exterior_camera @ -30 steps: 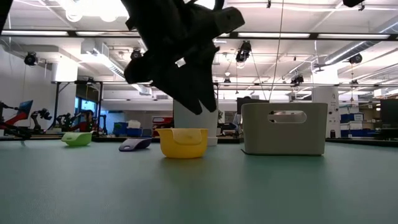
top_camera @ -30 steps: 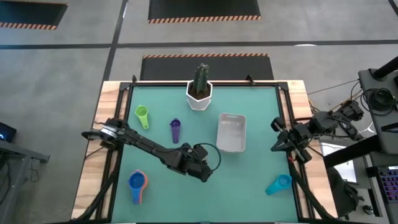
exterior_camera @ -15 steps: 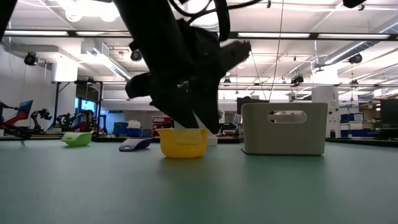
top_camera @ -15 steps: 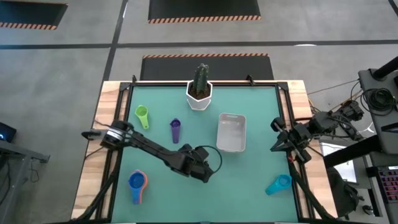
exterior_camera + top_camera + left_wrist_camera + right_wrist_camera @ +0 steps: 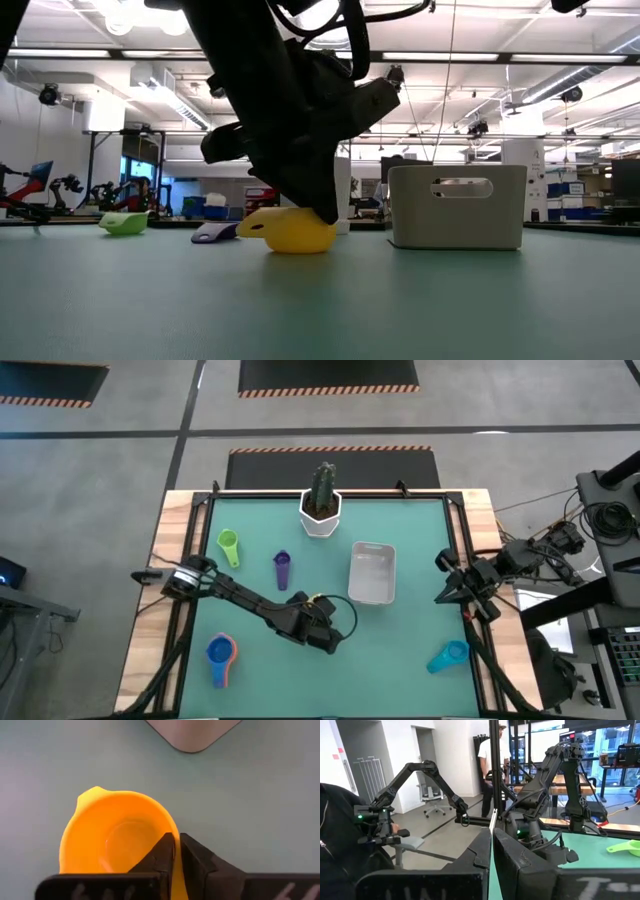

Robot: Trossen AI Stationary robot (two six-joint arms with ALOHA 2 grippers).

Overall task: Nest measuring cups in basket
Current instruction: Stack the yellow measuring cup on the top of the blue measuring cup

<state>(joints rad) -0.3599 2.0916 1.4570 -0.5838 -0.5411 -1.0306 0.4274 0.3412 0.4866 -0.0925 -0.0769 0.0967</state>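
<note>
- The left gripper [image 5: 175, 851] is clamped narrow on the rim of the yellow cup [image 5: 117, 837], one finger inside the bowl and one outside.
- That cup is a glossy yellow-orange bowl with a small pouring lip on the rim opposite the fingers; in the low view it sits tipped on the mat [image 5: 290, 232].
- The basket [image 5: 372, 572], pale grey-white with rounded corners and a handle slot in its end wall, stands just beyond the left gripper, toward the cactus pot [image 5: 321, 510].
- The purple cup [image 5: 282, 569] and green cup [image 5: 229, 545] lie to the gripper's far left; the blue cup [image 5: 219, 653] lies nested in an orange-red one beside the arm.
- The teal cup [image 5: 448, 656] lies near the right gripper [image 5: 447, 588], which is closed and parked at the table's edge.
- The surface is a green mat [image 5: 400, 650] on a wooden table [image 5: 165, 525]; behind it is an open workshop with ceiling lights, and a person stands there.
</note>
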